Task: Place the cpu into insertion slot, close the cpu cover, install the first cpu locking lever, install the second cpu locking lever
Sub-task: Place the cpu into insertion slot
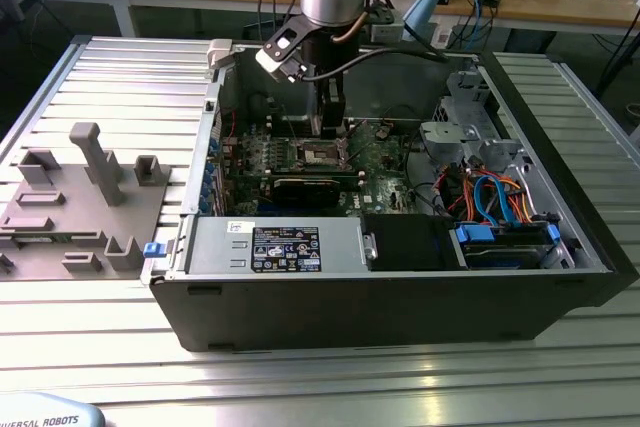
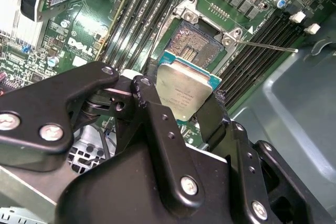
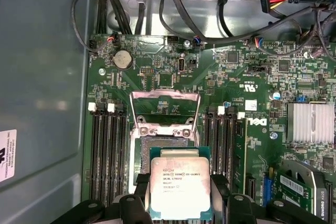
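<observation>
My gripper (image 1: 328,125) hangs inside the open computer case, just above the motherboard. It is shut on the cpu (image 3: 180,190), a flat square chip with a silver-grey top and green edge, gripped by two opposite sides between the black fingers (image 2: 148,98). The cpu (image 2: 184,90) hovers close over the insertion slot (image 3: 169,141) and overlaps its near edge. The insertion slot (image 2: 198,40) is a dark pin field with a silver rim, lying bare. The cpu cover (image 3: 166,129), a silver frame with a square window, stands flipped up behind the slot. A thin locking lever (image 2: 268,47) sticks out sideways, unlatched.
Long black memory slots (image 3: 107,156) flank the socket on both sides. A finned heat sink (image 3: 310,121) and black cables (image 3: 173,19) lie nearby. The case walls (image 1: 205,162) enclose the board. A grey fixture tray (image 1: 70,207) sits at the exterior view's left.
</observation>
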Controlling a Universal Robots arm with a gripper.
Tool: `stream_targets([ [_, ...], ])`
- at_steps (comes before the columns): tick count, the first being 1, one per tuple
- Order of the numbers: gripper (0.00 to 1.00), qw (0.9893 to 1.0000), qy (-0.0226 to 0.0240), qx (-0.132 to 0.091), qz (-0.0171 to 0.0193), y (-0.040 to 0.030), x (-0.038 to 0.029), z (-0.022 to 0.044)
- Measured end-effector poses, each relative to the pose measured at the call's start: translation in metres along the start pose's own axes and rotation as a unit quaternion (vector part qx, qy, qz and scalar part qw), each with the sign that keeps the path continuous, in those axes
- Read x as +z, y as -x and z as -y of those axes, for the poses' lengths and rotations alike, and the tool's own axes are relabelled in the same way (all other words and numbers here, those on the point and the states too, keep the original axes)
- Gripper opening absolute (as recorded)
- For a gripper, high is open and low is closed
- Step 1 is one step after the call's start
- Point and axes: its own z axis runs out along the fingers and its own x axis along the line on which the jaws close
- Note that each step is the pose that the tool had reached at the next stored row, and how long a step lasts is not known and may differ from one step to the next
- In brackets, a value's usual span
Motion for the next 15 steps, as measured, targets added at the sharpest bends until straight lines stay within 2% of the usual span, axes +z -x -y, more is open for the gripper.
stream_targets([
  [6, 0.54, 1.0, 0.0, 0.0, 0.0002, -0.0001, 0.0043, 0.0004],
  [11, 0.54, 1.0, -0.0002, 0.0, 0.0061, -0.0022, 0.0069, 0.0008],
  [15, 0.54, 1.0, -0.0003, 0.0, 0.0069, -0.0038, 0.0097, 0.0019],
])
